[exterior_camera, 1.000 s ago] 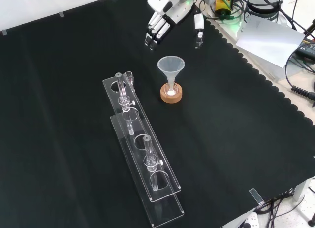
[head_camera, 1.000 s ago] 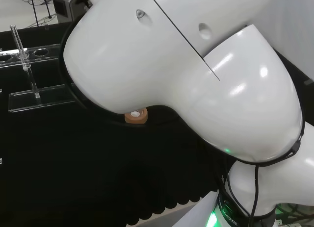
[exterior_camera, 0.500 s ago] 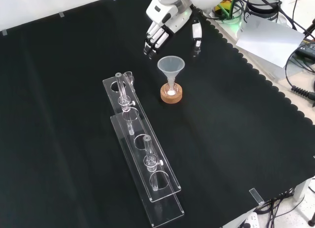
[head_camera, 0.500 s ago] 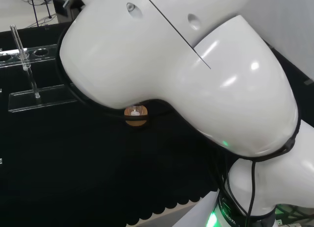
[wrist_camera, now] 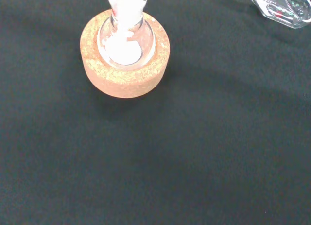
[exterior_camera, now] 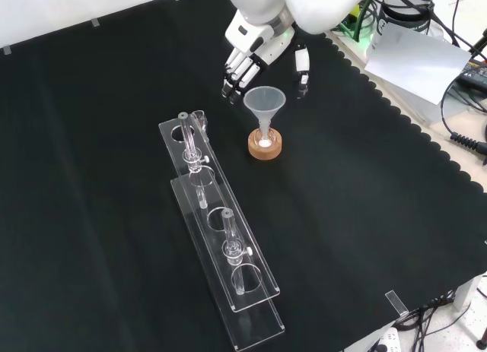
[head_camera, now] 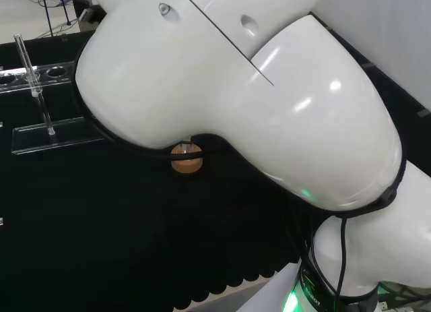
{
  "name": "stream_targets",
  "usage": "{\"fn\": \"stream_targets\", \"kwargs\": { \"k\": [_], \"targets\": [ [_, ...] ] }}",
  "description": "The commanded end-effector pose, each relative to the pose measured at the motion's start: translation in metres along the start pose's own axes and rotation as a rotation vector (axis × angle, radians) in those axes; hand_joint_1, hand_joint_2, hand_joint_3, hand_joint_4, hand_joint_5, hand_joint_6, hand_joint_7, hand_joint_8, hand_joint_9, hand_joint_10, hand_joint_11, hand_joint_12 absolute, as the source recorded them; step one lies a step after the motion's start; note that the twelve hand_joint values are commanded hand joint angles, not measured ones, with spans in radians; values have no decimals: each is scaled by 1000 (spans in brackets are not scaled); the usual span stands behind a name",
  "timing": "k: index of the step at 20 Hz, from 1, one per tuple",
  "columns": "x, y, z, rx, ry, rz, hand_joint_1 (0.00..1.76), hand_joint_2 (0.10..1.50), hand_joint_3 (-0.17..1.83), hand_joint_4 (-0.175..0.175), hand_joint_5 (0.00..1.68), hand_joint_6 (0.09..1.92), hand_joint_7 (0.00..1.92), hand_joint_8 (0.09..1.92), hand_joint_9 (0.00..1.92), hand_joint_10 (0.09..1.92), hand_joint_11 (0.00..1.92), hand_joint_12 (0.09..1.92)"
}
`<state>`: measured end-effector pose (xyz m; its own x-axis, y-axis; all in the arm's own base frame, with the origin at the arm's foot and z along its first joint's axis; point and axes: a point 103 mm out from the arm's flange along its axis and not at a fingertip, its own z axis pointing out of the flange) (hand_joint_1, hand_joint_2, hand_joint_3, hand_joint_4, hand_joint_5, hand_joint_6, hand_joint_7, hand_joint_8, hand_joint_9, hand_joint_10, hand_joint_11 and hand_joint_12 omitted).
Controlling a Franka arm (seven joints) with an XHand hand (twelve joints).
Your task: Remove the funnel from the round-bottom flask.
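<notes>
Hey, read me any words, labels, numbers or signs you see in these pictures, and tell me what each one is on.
What looks like "ROBOTIC" can be read in the head view, on the ring at the arm's base.
Funnel, flask, cork stand: no markings show.
Clear rack and its tubes: no labels show.
Hand: no print shows.
White sheet in the front view's upper right: blank on the side that faces the camera.

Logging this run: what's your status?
Hand open, above funnel, not touching. Funnel seated in flask on cork ring. Nothing in the way.
</notes>
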<state>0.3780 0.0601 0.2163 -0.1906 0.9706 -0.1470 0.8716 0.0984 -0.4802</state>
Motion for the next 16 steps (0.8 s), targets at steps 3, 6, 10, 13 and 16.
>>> {"fn": "stream_targets", "kwargs": {
  "k": [3, 6, 10, 13, 16],
  "targets": [
    [-2, 12, 8, -3, -37, -1, 579, 677, 282, -74, 0, 87, 0, 375, 90, 869, 303, 1482],
    [-2, 13, 11, -34, -48, 14, 581, 678, 281, -74, 0, 87, 0, 380, 98, 869, 305, 1481],
    [-5, 14, 14, -48, -62, 19, 601, 681, 280, -74, 0, 87, 0, 415, 131, 857, 317, 1473],
    [-6, 15, 17, -46, -67, 27, 623, 685, 284, -75, 0, 87, 0, 440, 163, 846, 322, 1469],
    [-7, 15, 20, -60, -65, 22, 636, 684, 292, -75, 0, 87, 0, 470, 189, 832, 326, 1467]
  ]
}}
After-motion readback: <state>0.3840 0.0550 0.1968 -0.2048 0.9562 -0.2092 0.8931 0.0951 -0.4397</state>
